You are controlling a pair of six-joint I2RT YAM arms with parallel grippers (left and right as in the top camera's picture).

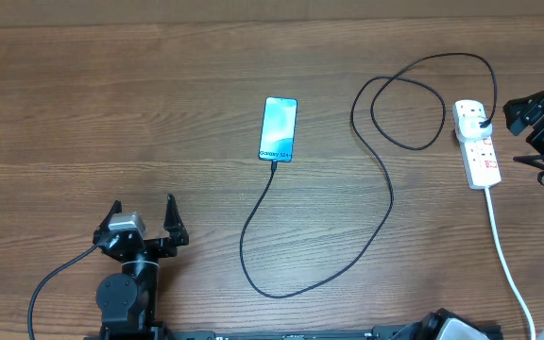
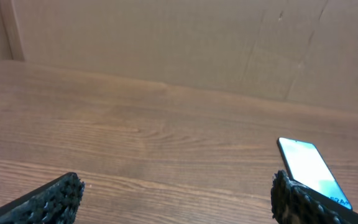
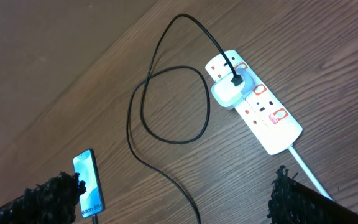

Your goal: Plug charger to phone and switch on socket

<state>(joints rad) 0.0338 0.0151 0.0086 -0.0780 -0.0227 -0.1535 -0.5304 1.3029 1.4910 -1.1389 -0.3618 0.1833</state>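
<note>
The phone (image 1: 279,128) lies flat mid-table, its light-blue screen lit; it also shows in the left wrist view (image 2: 309,169) and the right wrist view (image 3: 87,183). The charger cable (image 1: 385,203) runs from the phone's near end, where its tip sits, in loops to a white adapter on the socket (image 1: 480,151). The socket also shows in the right wrist view (image 3: 263,112). My left gripper (image 1: 143,227) is open and empty at the near left (image 2: 179,196). My right gripper (image 1: 527,111) hovers at the far right beside the socket, open and empty (image 3: 173,199).
The socket's thick white cord (image 1: 506,255) runs toward the near right edge. A brown cardboard wall (image 2: 166,43) stands behind the wooden table.
</note>
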